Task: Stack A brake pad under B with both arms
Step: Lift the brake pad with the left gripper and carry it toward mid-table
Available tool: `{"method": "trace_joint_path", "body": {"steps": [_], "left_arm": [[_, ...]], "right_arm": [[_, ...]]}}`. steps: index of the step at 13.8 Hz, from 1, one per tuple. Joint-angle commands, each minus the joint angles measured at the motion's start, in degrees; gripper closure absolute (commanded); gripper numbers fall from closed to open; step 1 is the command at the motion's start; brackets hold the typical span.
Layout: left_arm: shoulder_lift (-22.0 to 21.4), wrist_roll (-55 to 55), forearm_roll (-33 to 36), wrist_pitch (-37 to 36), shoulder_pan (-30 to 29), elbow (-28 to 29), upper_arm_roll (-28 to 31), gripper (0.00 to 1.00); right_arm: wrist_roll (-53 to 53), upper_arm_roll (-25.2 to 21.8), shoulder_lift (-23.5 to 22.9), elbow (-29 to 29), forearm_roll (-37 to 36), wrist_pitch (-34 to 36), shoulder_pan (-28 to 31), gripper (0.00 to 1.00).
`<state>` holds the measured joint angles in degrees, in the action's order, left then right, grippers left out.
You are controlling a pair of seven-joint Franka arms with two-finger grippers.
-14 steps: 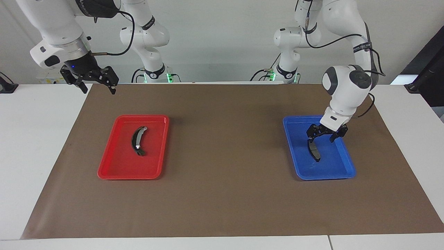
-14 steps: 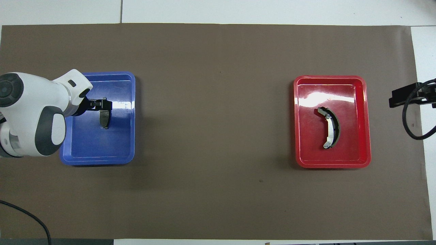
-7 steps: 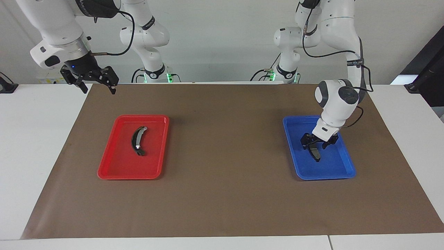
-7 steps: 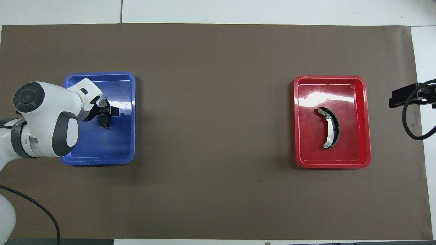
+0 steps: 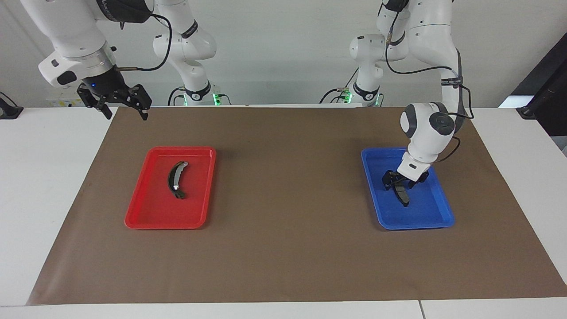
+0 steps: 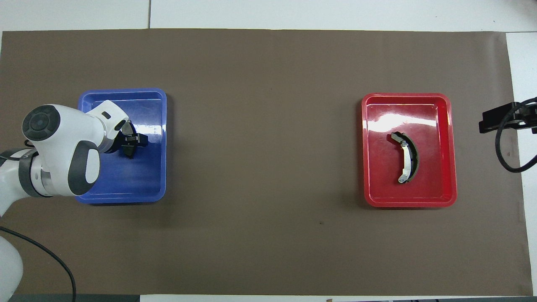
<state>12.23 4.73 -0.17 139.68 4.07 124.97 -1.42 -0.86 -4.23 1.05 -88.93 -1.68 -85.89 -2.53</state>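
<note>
The small dark-grey brake pad (image 5: 402, 194) lies in the blue tray (image 5: 416, 223) at the left arm's end of the table; it also shows in the overhead view (image 6: 129, 152). My left gripper (image 5: 401, 184) is down in that tray, open, with its fingers on either side of the pad's middle. The longer crescent brake shoe (image 5: 176, 179), with its silvery face, lies in the red tray (image 5: 164, 221). My right gripper (image 5: 126, 113) waits open and empty, raised over the mat's edge at the right arm's end.
A brown mat (image 5: 283, 248) covers the middle of the white table. The two trays stand apart on it, one toward each end. In the overhead view the red tray shows whole, and the blue tray (image 6: 121, 197) is partly hidden by the left arm.
My left gripper has come down into the blue tray, from above the pad to around it. The pad, the brake shoe and the right arm have not moved.
</note>
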Motion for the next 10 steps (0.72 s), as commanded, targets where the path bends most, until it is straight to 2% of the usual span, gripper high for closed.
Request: {"method": "trace_joint_path", "body": {"steps": [1, 3, 5, 9, 10], "left_arm": [[-0.19, 0.99, 0.44, 0.34, 0.24, 0.72, 0.19, 0.51], [-0.54, 0.9, 0.44, -2.03, 0.32, -0.07, 0.19, 0.91], [-1.51, 0.81, 0.52, -7.37, 0.59, -2.69, 0.19, 0.96], [-2.13, 0.81, 0.61, -23.19, 3.74, -15.33, 0.01, 0.98], [-2.21, 0.9, 0.61, -25.14, 5.49, -17.11, 0.01, 0.98]], "right_arm": [[1.04, 0.28, 0.45, -0.36, 0.28, 0.46, 0.77, 0.01], [1.04, 0.28, 0.45, -0.36, 0.28, 0.46, 0.77, 0.01], [1.04, 0.28, 0.45, -0.45, 0.28, 0.46, 0.77, 0.01], [1.04, 0.28, 0.45, -0.45, 0.28, 0.46, 0.77, 0.01], [1.04, 0.28, 0.45, -0.45, 0.28, 0.37, 0.77, 0.01]]}}
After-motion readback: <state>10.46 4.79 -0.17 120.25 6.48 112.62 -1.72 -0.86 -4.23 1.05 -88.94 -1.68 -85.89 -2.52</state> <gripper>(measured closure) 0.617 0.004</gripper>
